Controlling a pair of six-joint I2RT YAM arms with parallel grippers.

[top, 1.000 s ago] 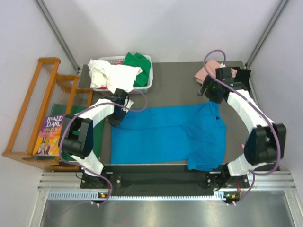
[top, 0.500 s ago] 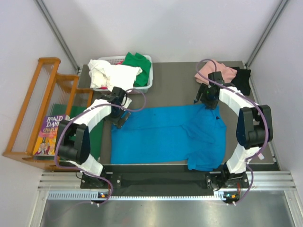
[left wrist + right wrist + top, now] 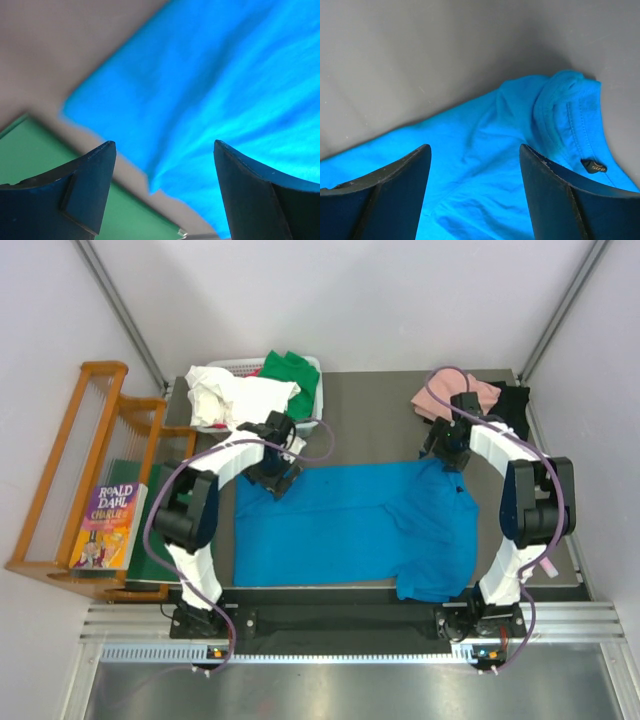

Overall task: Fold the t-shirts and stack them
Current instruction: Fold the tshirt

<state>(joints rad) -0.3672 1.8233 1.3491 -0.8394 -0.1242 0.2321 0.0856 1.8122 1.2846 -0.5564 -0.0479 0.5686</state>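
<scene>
Blue cloth covers the near half of the grey table (image 3: 370,410), where a bright blue t-shirt (image 3: 360,525) lies spread flat. Both arms hang over the table's middle, jaws parted and empty: the left gripper (image 3: 280,480) above the shirt's far-left corner, the right gripper (image 3: 447,455) above its collar. A white tee (image 3: 245,390) and a green tee (image 3: 293,375) fill a basket (image 3: 235,363) at the table's far-left corner, while a pink tee (image 3: 440,392) and a black tee (image 3: 515,405) sit at its far-right corner.

basket (image 3: 316,412) beside left tool (image 3: 165,146), blue t-shirt centre

blue t-shirt (image 3: 355,525) spread flat; others (image 3: 262,392) heaped
</scene>
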